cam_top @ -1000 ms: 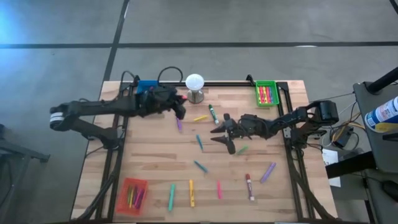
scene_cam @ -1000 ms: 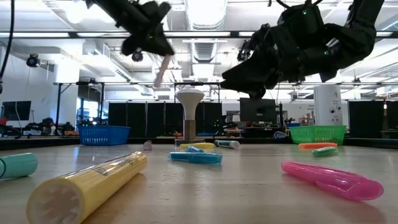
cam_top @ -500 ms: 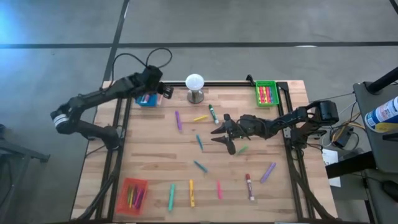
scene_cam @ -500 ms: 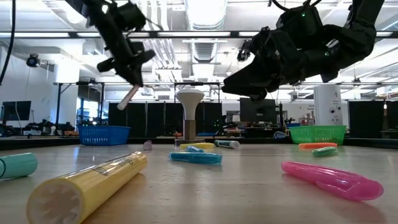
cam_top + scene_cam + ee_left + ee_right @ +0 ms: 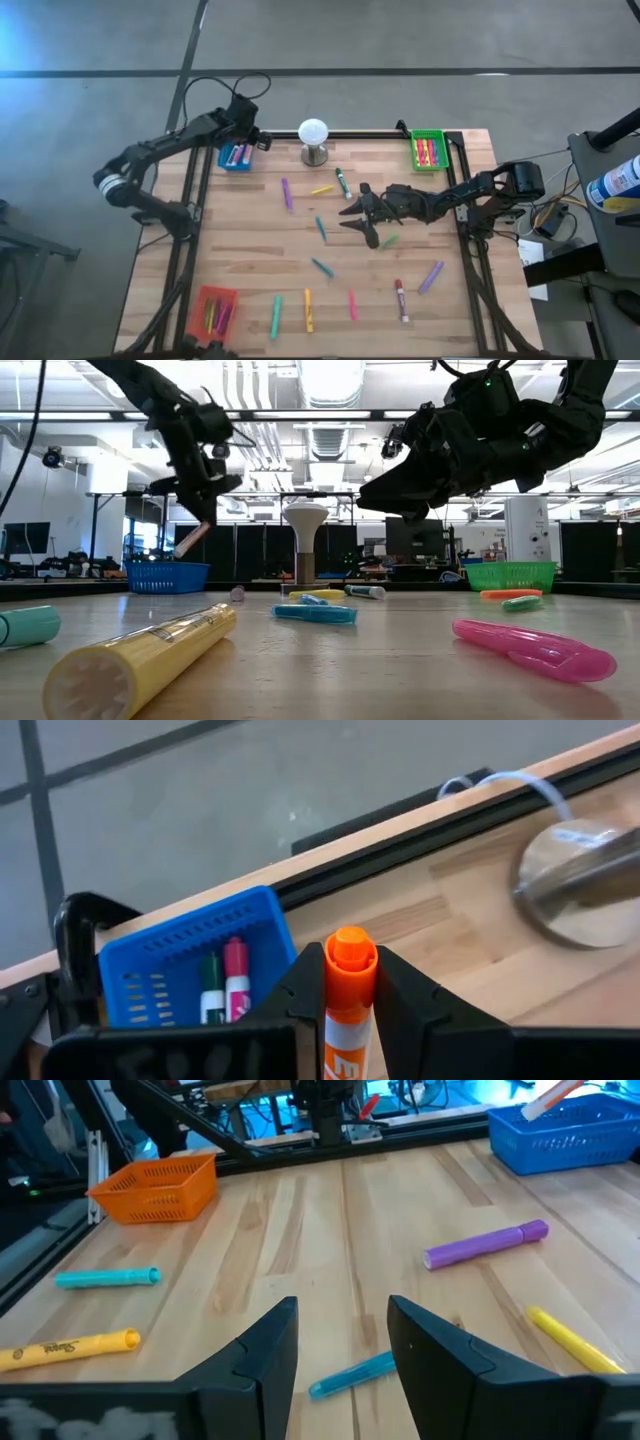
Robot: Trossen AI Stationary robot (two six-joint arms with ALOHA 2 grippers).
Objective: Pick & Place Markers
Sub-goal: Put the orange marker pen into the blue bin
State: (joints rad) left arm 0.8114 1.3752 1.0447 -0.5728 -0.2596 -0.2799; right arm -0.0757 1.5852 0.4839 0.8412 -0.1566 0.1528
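Low view, near to far: a yellow marker (image 5: 140, 657) and a pink one (image 5: 534, 648) lie on the table (image 5: 380, 660). Above mid-table the right gripper (image 5: 358, 215) hangs parted, empty. Farthest, the left gripper (image 5: 350, 982) clamps an orange marker (image 5: 348, 992) above the blue tray (image 5: 190, 955).

Light wooden plank table (image 5: 250, 250) as landmark. Far edge: blue plastic tray (image 5: 236, 157), white ball on metal stand (image 5: 313, 140), green plastic tray (image 5: 431, 150). Near-left corner: orange-red plastic tray (image 5: 212, 311).

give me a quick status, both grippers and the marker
Left gripper shut on orange-capped marker, over blue tray. Right gripper open, empty, above teal marker. Nothing in the way.
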